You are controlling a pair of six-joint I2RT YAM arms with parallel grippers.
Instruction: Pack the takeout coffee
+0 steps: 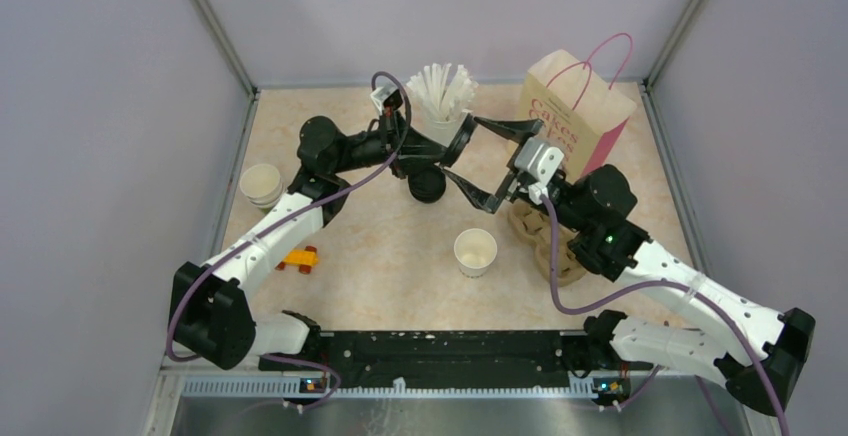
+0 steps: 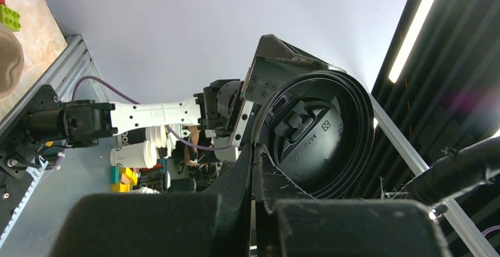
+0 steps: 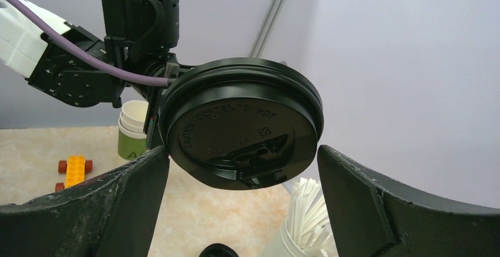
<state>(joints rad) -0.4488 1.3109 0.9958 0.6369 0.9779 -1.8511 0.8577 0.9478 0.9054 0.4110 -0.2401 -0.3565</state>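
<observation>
A round black plastic lid (image 3: 242, 127) hangs in the air at the back middle, seen edge-on from above (image 1: 463, 141). My left gripper (image 1: 445, 146) is shut on its rim, and the left wrist view shows its fingers pinching the lid (image 2: 318, 133). My right gripper (image 1: 483, 159) is open, with one finger on each side of the lid; whether they touch it I cannot tell. A small white paper cup (image 1: 475, 251) stands lidless on the table, nearer than both grippers.
A white cup of straws (image 1: 440, 96) and a cream paper bag with pink handles (image 1: 580, 116) stand at the back. A stack of black lids (image 1: 427, 186) lies below the grippers. A brown cup carrier (image 1: 545, 246) sits right. Stacked cream-and-green cups (image 1: 262, 184) and toy bricks (image 1: 300, 258) are left.
</observation>
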